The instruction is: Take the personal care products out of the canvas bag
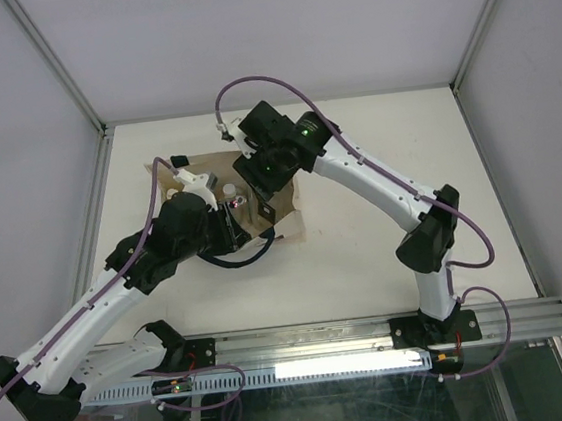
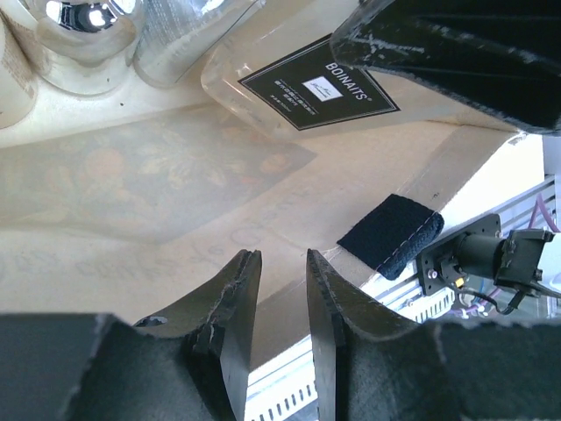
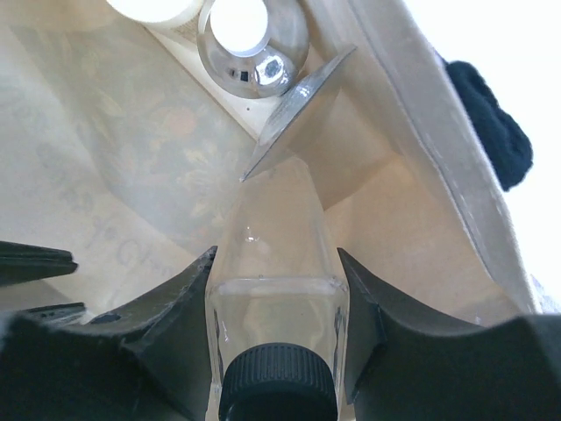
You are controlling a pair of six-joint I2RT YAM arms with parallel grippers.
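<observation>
One clear bottle (image 3: 276, 228) sits in the bag (image 3: 421, 149), clamped by your right gripper (image 3: 276, 259), so lifting it straight out seems next (silver-topped bottle (image 3: 252, 44) close by), while your left gripper (image 2: 282, 263), jaws narrow at the bag's edge, may be pinching cloth, though I cannot tell.

On my overhead feed I see a flat off-white rectangular table (image 1: 385, 149), closed in by pale panels at the left, right and far sides. The beige canvas bag (image 1: 295, 214) lies directly on it, left of centre. A silver metal rail (image 1: 325, 342) runs along the near edge.
</observation>
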